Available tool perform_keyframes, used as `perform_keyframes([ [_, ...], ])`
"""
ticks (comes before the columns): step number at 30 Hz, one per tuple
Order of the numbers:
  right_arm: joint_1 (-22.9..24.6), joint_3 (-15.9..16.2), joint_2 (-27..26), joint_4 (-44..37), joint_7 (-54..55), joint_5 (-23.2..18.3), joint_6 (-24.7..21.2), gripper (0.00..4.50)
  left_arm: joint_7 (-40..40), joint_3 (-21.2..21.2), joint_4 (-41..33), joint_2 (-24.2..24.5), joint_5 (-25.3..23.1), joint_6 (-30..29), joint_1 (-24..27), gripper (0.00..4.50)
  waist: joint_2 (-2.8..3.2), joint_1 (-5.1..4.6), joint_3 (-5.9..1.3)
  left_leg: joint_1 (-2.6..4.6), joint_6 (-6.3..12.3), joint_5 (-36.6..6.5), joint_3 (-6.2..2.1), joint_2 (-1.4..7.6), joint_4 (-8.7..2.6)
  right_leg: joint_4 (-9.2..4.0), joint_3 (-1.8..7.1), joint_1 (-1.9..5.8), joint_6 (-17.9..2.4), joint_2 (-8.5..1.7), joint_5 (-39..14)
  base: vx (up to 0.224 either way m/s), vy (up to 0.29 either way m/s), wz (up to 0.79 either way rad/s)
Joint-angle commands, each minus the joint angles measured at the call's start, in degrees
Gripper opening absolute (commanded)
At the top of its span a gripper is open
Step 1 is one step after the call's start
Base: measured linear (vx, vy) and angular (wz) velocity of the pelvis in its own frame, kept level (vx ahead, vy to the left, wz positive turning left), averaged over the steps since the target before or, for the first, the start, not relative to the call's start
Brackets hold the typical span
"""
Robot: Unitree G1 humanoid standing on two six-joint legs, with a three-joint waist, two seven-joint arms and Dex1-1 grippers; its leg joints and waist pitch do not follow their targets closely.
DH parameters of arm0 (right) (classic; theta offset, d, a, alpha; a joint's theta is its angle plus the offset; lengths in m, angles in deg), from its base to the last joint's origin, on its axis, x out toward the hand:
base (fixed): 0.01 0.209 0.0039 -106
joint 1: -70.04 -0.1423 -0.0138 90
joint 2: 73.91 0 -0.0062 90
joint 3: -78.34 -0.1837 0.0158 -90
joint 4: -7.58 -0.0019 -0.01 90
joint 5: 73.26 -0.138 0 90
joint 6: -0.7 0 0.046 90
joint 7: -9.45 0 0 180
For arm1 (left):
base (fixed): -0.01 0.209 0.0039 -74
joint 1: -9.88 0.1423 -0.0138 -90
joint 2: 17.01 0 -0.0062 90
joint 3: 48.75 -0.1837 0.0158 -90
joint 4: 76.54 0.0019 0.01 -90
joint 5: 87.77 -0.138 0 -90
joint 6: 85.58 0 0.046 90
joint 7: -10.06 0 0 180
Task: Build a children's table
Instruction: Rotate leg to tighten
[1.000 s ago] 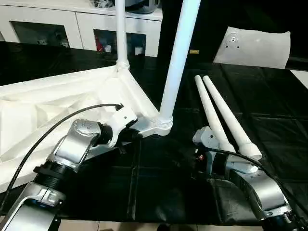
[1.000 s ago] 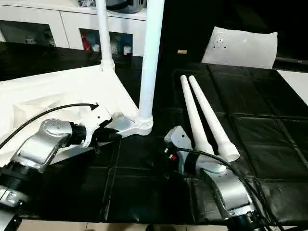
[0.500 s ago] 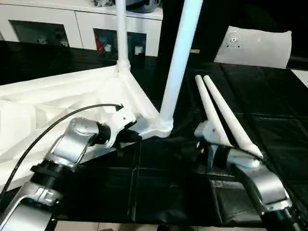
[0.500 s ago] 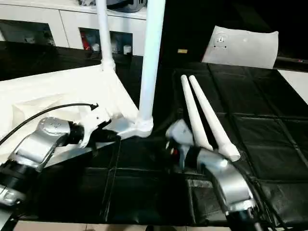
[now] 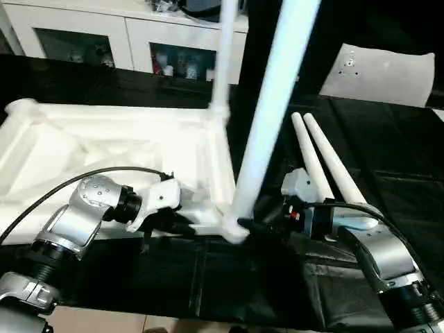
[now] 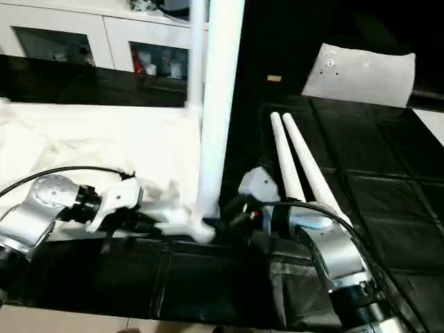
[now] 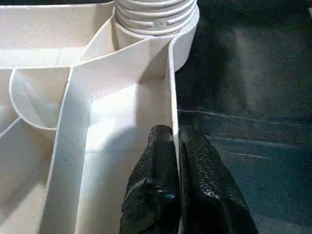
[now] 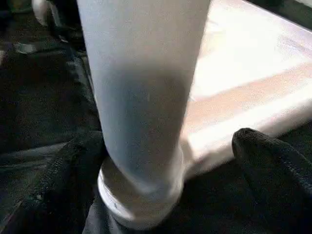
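The children's table lies upside down, its white ribbed top point(image 5: 104, 146) on the black mat. Two legs stand in corner sockets: a near leg point(image 5: 274, 104) and a far leg point(image 5: 223, 55). Two loose legs point(image 5: 316, 163) lie side by side on the mat to the right. My left gripper point(image 7: 175, 136) is shut on the top's thin rim wall point(image 7: 171, 87), just short of the near corner socket point(image 7: 156, 19). My right gripper point(image 8: 165, 161) is open, one finger point(image 8: 68, 165) on each side of the near leg's base without squeezing it.
A white cabinet with glass doors point(image 5: 125, 41) stands behind the work. A flat white panel point(image 5: 378, 73) with a small round fitting lies at the back right. The black mat point(image 5: 395, 166) runs to the front edge just below my forearms.
The view has shifted. My right gripper has barely moved from beside the loose legs but now straddles the near leg's base. The left gripper stayed pinched on the rim; the near corner has swung closer.
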Motion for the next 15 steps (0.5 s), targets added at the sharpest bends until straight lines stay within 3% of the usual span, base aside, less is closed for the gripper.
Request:
perform_keyframes([
  [1, -1.0, 0.6, 0.7, 1.5, -2.1, -0.7, 0.8, 4.32, 3.4, -3.0, 0.3, -0.7, 0.3, 1.8, -0.3, 0.01, 0.32, -0.29, -3.29, -0.32, 4.34, -1.1, -1.55, 5.24, -4.66, -3.9, 4.11, 3.36, -11.1, -6.26, -15.2, 0.0, 0.0, 0.0],
  [7, -2.7, 2.4, 0.9, 4.7, -7.3, -0.5, 1.7, 4.04, 4.4, -3.4, 0.7, -1.2, -0.2, 2.9, -0.9, 0.0, 0.34, -0.05, -3.32, -0.35, 3.29, -2.5, -1.53, 5.12, -4.64, -4.15, 4.14, 3.5, -10.8, -6.31, -17.2, 0.0, 0.0, 0.0],
  [15, -4.4, 4.2, 1.7, 7.3, -11.0, 0.1, 2.4, 3.3, 5.8, -3.6, 2.5, -1.3, -0.8, 3.8, -2.0, 0.0, 0.26, 0.44, -3.51, -0.35, 3.56, -0.8, -1.48, 5.12, -4.54, -3.79, 4.08, 3.62, -11.4, -6.27, -14.5, 0.0, 0.0, 0.0],
])
